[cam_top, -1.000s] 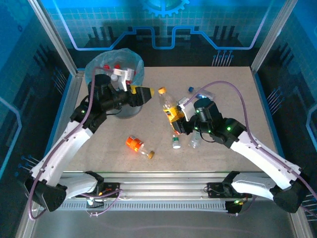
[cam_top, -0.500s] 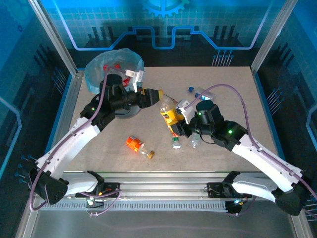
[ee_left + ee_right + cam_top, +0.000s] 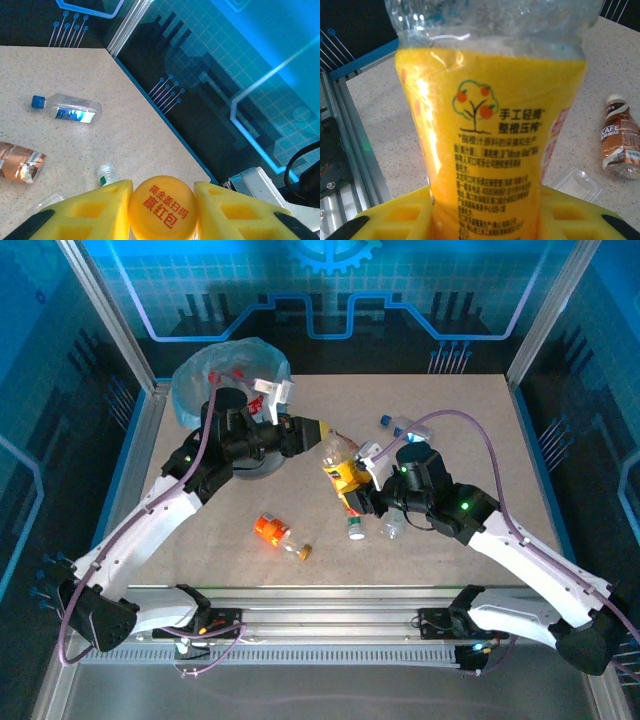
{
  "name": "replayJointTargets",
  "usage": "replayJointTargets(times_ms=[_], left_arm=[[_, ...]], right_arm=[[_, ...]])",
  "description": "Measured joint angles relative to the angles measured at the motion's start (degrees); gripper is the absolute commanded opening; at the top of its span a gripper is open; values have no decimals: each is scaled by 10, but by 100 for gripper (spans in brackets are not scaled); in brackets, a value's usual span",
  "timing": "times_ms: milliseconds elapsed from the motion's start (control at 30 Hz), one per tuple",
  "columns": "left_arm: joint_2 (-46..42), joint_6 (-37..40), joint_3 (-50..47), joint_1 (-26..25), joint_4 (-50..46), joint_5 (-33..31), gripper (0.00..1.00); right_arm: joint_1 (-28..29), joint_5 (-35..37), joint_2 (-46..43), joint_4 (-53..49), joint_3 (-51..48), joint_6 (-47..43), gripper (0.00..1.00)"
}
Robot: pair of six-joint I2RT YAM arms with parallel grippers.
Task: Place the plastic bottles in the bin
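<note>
- Top cam: handover step, I reckon. My left gripper [image 3: 318, 430] pinches the cap end of the yellow-label bottle [image 3: 340, 458]. My right gripper [image 3: 352, 496] clamps its body. It sits mid-table, near the bin [image 3: 195, 392], to its right.
- Next: R must let go first, then L swings it over the bin rim w/o clipping.
- Left wrist: pads [image 3: 107, 207] snug on both sides of the yellow cap [image 3: 162, 210]. Blue-cap bottle [image 3: 67, 107] lies loose beyond.
- Right wrist: jaws narrow, tight on the label. Brown bottle [image 3: 620, 140] lies apart.
- Table [image 3: 460, 400]: flat, speckled beige. Room: blue-lit panels, alu frame.
</note>
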Motion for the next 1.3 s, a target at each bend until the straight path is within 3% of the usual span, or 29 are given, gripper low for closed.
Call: replayJointTargets(times_ms=[100, 400, 467, 533, 667, 933, 1133, 1300], left_arm=[[2, 1, 3, 0, -1, -1, 53], [20, 0, 16, -5, -5, 1, 17], [20, 2, 17, -6, -8, 0, 8], [21, 3, 22, -6, -16, -2, 0], [21, 19, 47, -10, -50, -38, 0], [21, 120, 214, 5, -150, -187, 0], [33, 189, 339, 110, -167, -260, 0], [75, 234, 366, 196, -148, -299, 0]], right_arm=[[0, 0, 0, 2, 0, -2, 39], [0, 3, -1, -1, 0, -2, 40], [0, 3, -1, -1, 0, -2, 45], [0, 5, -1, -1, 0, -3, 57], [2, 17, -2, 1, 0, -2, 75], [3, 37, -3, -1, 24, 3, 80], [3, 36, 25, 1, 70, -2, 80], [4, 34, 56, -2, 90, -9, 80]])
